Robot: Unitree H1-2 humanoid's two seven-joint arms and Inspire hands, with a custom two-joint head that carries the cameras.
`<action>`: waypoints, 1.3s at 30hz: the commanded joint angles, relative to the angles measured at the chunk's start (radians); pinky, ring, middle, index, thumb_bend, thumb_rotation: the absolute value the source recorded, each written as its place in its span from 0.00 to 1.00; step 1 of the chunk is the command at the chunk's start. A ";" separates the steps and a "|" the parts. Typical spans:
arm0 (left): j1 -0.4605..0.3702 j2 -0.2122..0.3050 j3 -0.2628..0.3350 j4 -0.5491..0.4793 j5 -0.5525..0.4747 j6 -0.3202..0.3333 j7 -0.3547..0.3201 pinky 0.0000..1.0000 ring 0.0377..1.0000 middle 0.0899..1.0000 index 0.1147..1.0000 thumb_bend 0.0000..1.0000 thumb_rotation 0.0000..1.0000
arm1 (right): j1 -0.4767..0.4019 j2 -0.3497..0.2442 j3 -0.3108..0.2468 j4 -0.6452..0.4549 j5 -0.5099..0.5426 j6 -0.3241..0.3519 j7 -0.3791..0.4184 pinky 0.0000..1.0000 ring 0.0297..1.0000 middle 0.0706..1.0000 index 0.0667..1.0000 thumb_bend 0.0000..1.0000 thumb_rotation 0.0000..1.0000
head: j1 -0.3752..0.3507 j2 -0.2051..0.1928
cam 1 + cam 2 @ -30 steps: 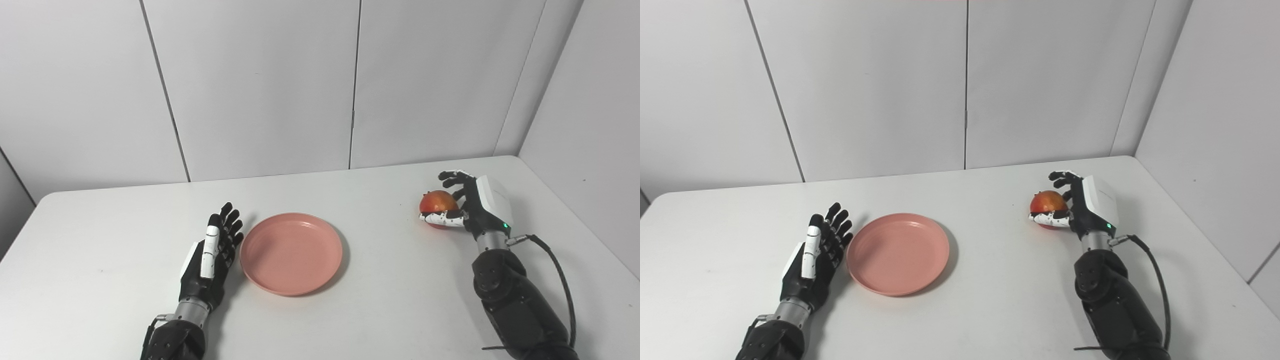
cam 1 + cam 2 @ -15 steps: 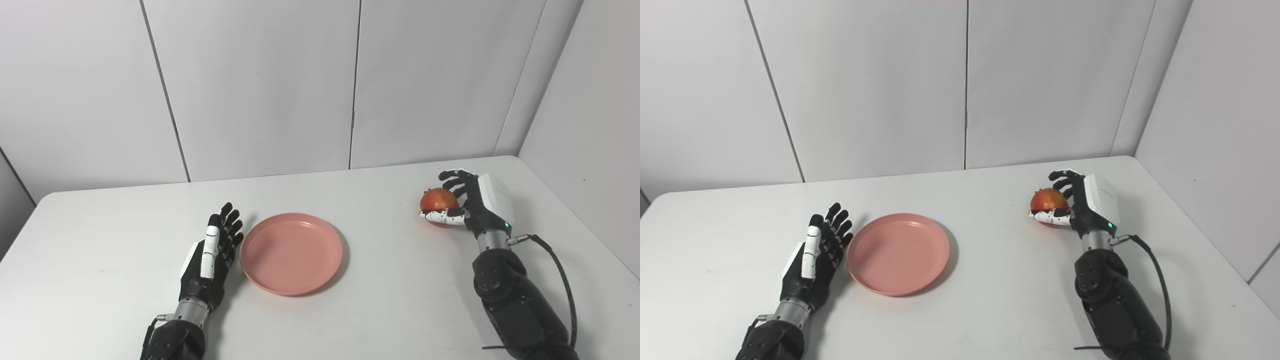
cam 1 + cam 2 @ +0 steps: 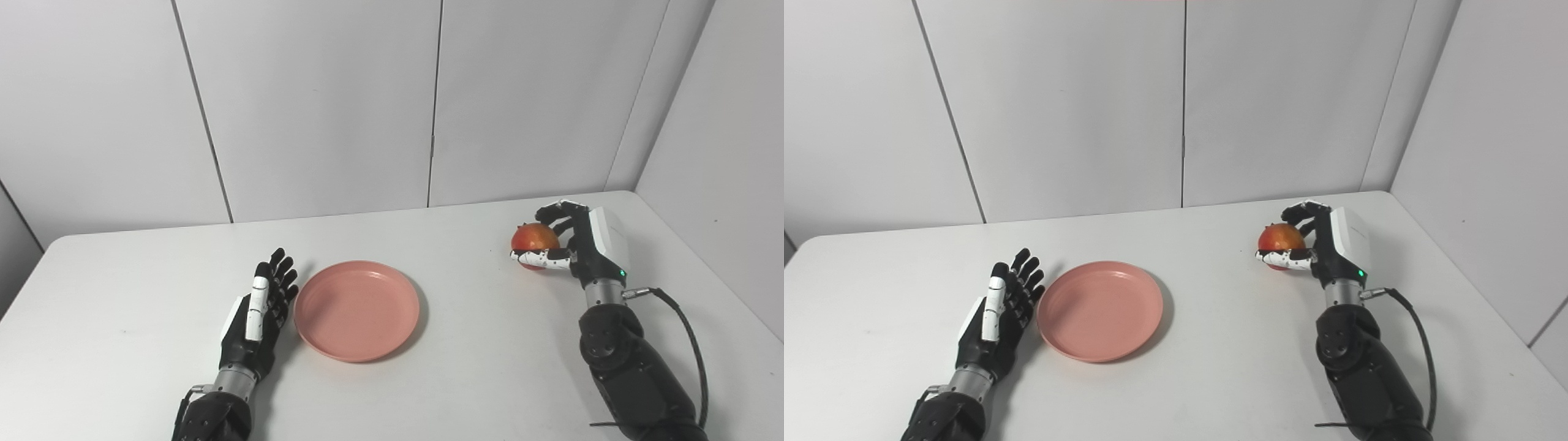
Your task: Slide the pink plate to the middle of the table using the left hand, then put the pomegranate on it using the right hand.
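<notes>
The pink plate (image 3: pixel 357 309) lies flat on the white table (image 3: pixel 122 275), a little left of the middle. My left hand (image 3: pixel 260 312) rests just left of the plate's rim, palm toward it, fingers straight and apart, holding nothing. At the right side my right hand (image 3: pixel 576 245) is shut on the red-orange pomegranate (image 3: pixel 534 237), fingers over its top and thumb under its front. The fruit hangs slightly above the tabletop.
White wall panels stand behind the table and along its right side. A black cable (image 3: pixel 686 331) loops off my right forearm. The table's far right corner (image 3: pixel 625 195) is just behind the right hand.
My right hand has lifted the pomegranate a little off the table and carried it slightly leftward. The left hand and the plate have stayed still.
</notes>
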 commanded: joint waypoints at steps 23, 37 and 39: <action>-0.007 -0.014 -0.015 -0.008 0.028 -0.001 0.026 1.00 1.00 1.00 1.00 0.65 1.00 | -0.013 0.018 0.014 -0.259 -0.002 -0.050 0.047 0.23 0.36 0.45 0.48 0.51 0.00 | 0.035 -0.001; -0.006 -0.039 -0.017 -0.009 0.025 -0.005 0.035 0.98 0.99 1.00 1.00 0.63 1.00 | 0.009 0.061 0.044 -0.315 0.013 -0.094 0.119 0.28 0.38 0.50 0.44 0.51 0.00 | 0.061 -0.005; -0.006 -0.042 -0.020 -0.010 0.028 -0.006 0.039 0.98 0.99 1.00 1.00 0.63 1.00 | 0.013 0.066 0.049 -0.317 0.016 -0.100 0.133 0.28 0.38 0.50 0.44 0.51 0.00 | 0.065 -0.005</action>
